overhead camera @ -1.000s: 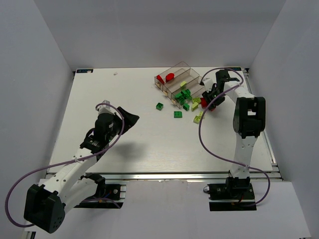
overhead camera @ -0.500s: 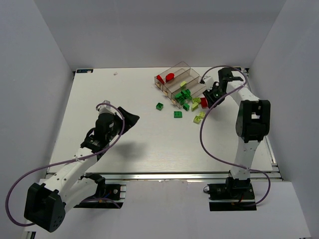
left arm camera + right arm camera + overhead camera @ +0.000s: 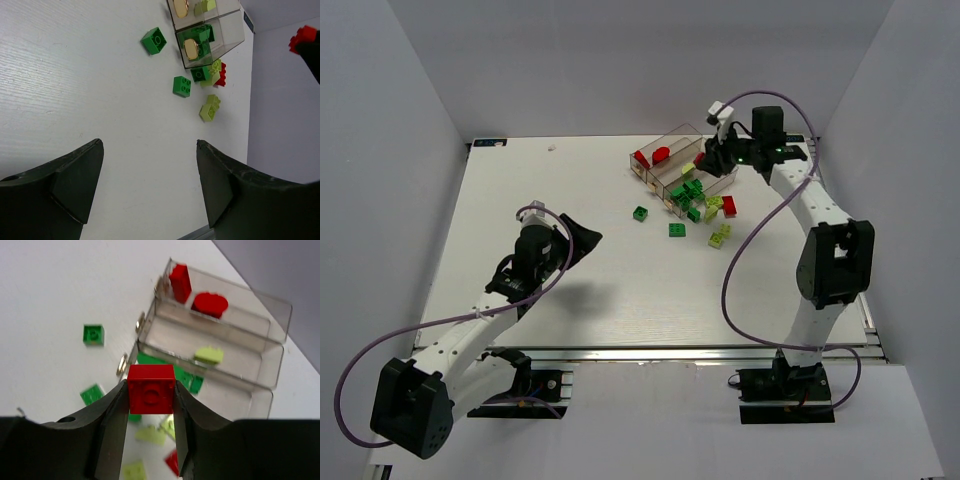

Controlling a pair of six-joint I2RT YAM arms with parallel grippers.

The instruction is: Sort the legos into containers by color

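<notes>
Top view: right pincer hangs over the tray at 1 o'clock; left pincer waits at 9, clear of it. Left wrist: jaws wide, empty, loose bricks at 1 on the surface. Right wrist: jaws clamp a red brick above the tray, likely bound for the reds' compartment

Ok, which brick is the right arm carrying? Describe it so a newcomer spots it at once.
Find the clear three-compartment tray at the far right of the table; the right tool hangs above it. Its fingers pinch a square red brick, the only red one in the air: the other red bricks lie in the tray's end compartment or on the table.
</notes>
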